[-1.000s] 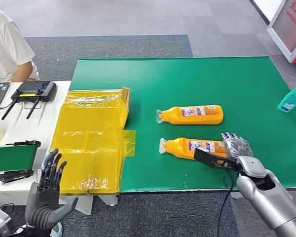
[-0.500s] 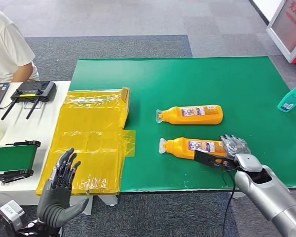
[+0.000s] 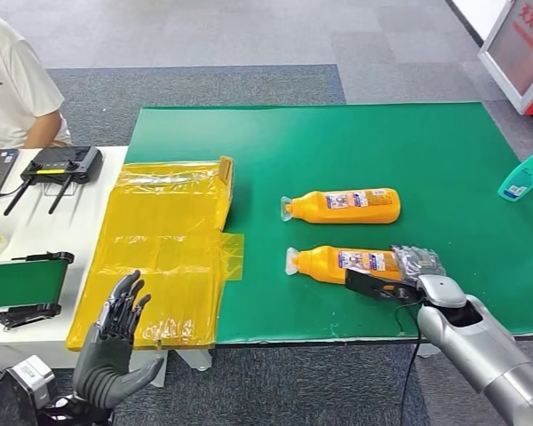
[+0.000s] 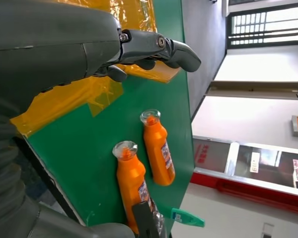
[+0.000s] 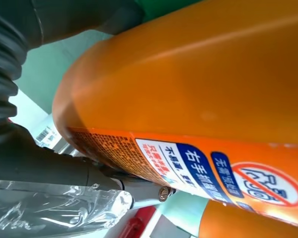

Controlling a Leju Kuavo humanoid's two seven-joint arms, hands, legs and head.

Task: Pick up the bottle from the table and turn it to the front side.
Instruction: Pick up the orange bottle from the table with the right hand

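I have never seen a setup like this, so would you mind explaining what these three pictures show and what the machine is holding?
This is a humanoid robot with two silver arms ending in hands. The wide picture looks down from its head; the others come from cameras at each wrist. On the green table lie two orange bottles. The right hand has its fingers around the base of the near bottle, which lies on the table. The far bottle lies untouched. The left hand is open, holding nothing, near a yellow plastic sheet. A person sits at the left.

Near orange bottle (image 5: 200, 99) label — Chinese print, partly "右手"; red prohibition circle beside it.
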